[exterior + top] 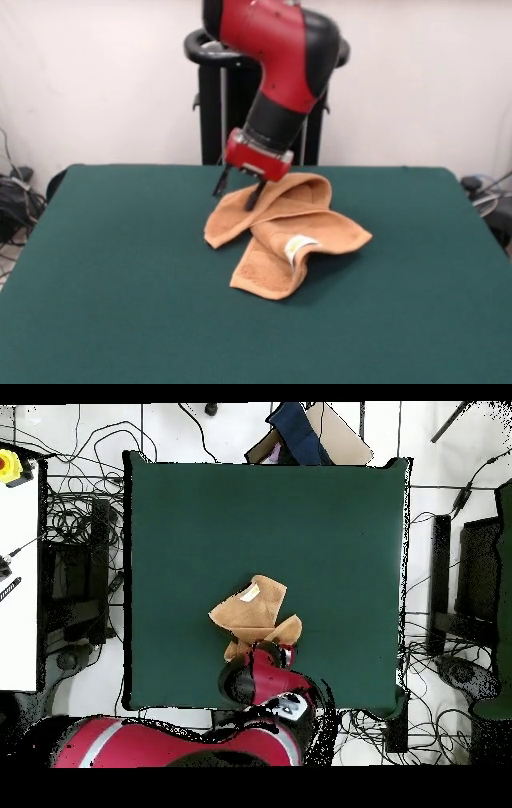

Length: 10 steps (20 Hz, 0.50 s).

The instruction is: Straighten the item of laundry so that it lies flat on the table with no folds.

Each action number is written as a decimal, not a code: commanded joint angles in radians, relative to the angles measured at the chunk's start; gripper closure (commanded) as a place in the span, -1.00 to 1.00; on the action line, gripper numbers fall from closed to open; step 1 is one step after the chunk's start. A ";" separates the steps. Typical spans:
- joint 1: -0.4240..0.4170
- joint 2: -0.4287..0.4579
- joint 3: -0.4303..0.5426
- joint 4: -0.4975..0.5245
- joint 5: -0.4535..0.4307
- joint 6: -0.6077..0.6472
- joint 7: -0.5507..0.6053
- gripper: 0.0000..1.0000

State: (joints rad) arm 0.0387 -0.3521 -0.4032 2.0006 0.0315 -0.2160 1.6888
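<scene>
The orange-tan towel (276, 220) lies crumpled and folded over itself on the far middle of the green table (120, 280). Its white tag (298, 247) faces the camera on the front fold. My gripper (238, 190) hangs just above the towel's far left part, open and empty. One finger (219, 184) is beside the towel's edge and the other is over the cloth. In the overhead view the towel (255, 616) lies near the robot's side of the table (300, 524), and the arm (262, 681) covers its near edge and the gripper.
The robot's black pedestal (212, 104) stands behind the table's far edge. Cables (70, 584) and equipment lie on the floor around the table. A box with dark cloth (300, 434) sits beyond the table's edge opposite the robot.
</scene>
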 commanded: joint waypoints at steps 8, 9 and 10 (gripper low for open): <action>-0.191 0.131 0.219 -0.086 0.024 -0.073 0.220 -1.00; -0.207 0.123 0.235 -0.087 0.016 -0.061 0.214 -1.00; -0.232 0.114 0.260 -0.084 0.004 -0.044 0.210 -1.00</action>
State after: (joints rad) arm -0.1086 -0.3140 -0.3436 2.0158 0.0185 -0.3163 1.6888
